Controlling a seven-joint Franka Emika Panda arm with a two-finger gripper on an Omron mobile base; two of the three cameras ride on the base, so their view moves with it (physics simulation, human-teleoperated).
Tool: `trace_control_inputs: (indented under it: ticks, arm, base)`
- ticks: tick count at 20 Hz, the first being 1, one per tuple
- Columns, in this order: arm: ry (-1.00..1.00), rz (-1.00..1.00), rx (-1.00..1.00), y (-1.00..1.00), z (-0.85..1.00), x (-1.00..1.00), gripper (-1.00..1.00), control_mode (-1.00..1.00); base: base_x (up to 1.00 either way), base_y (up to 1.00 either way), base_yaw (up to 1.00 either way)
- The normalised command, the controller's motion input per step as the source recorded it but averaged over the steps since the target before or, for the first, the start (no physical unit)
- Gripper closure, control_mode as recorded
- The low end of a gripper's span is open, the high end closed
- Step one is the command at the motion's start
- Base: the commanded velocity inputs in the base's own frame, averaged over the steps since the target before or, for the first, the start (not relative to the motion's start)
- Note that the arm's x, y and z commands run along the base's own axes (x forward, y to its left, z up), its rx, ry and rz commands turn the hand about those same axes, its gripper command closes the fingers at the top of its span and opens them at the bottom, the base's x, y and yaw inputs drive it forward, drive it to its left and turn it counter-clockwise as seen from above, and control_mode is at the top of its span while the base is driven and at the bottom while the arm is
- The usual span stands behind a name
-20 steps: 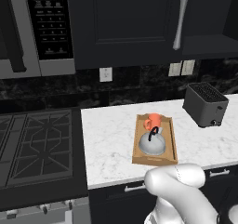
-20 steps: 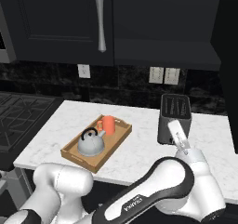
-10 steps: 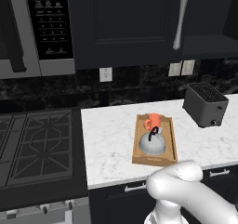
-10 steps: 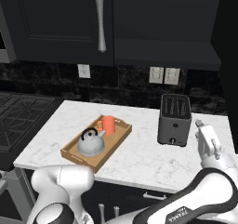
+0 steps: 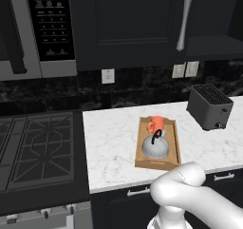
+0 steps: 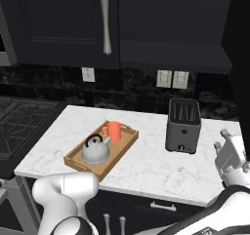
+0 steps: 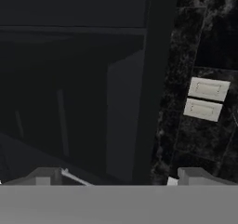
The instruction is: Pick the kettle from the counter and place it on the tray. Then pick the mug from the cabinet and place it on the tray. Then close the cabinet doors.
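Wooden tray (image 6: 120,148) held kettle (image 6: 95,150) and mug (image 6: 114,130); the door-closing step was underway. Gripper (image 7: 116,177) stood spread, empty (nearing the right door (image 6: 241,68)); pushing comes next.

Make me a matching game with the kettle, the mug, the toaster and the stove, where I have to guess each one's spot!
Things:
1. kettle
2. mug
3. toaster
4. gas stovetop

Places:
A. on the bare marble counter, right of the tray
B. on the tray, at the end near the wall
C. left of the counter, under the microwave
D. on the tray, at the end near the counter's front edge

Pairs: 1-D, 2-B, 3-A, 4-C
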Motion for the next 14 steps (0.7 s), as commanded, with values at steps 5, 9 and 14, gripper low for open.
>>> trace_control_inputs:
  ticks: [5, 9, 14]
  arm:
    - [0.03, -0.01, 0.16, -0.02, 0.03, 0.00, -1.00, -1.00]
    - [0.01, 0.00, 0.14, -0.06, 0.13, 0.00, -1.00, -1.00]
    - [0.00, 0.00, 0.10, -0.06, 0.28, -0.03, -1.00, -1.00]
  base:
    - [0.00, 0.00, 0.00]
    - [0.00, 0.00, 0.00]
    - [0.00, 0.00, 0.00]
